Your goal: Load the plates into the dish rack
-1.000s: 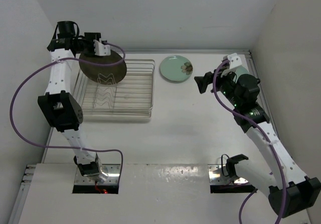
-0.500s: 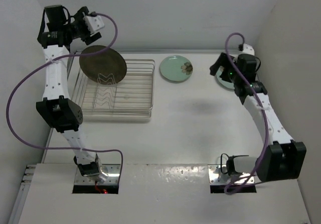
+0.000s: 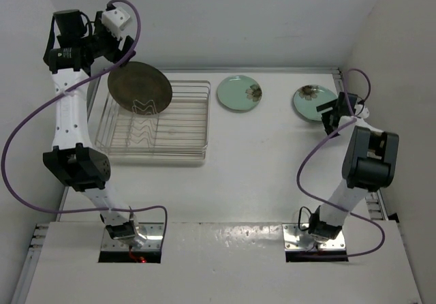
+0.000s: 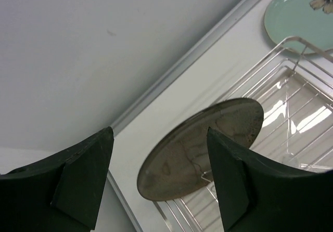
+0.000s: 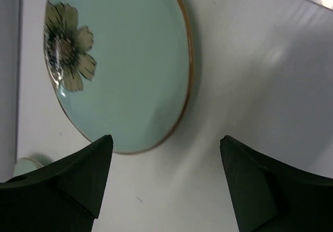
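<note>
Markings: the first mint plate [image 5: 119,65] bears a dark flower print near its rim, and the second mint plate [image 3: 240,93] bears the same print.

The left gripper [image 4: 158,133] has its fingers spread wide and holds nothing. The dark brown plate [image 4: 200,149] sits below and beyond the fingertips, apart from them, slightly toward the right finger. It stands tilted on edge, lower rim among the wires at a corner of the dish rack [image 4: 296,112]. The plate is round, glossy and mottled. The rack is rectangular silver wire with wavy dividers.

The right gripper [image 5: 166,138] is also spread and holds nothing. The first mint plate lies flat on the white table [image 5: 250,60] just beyond the fingertips, nearer the left finger, not touching. It is smooth with a thin brown edge. The second mint plate lies flat between the rack and the right gripper, well apart from both grippers.
</note>
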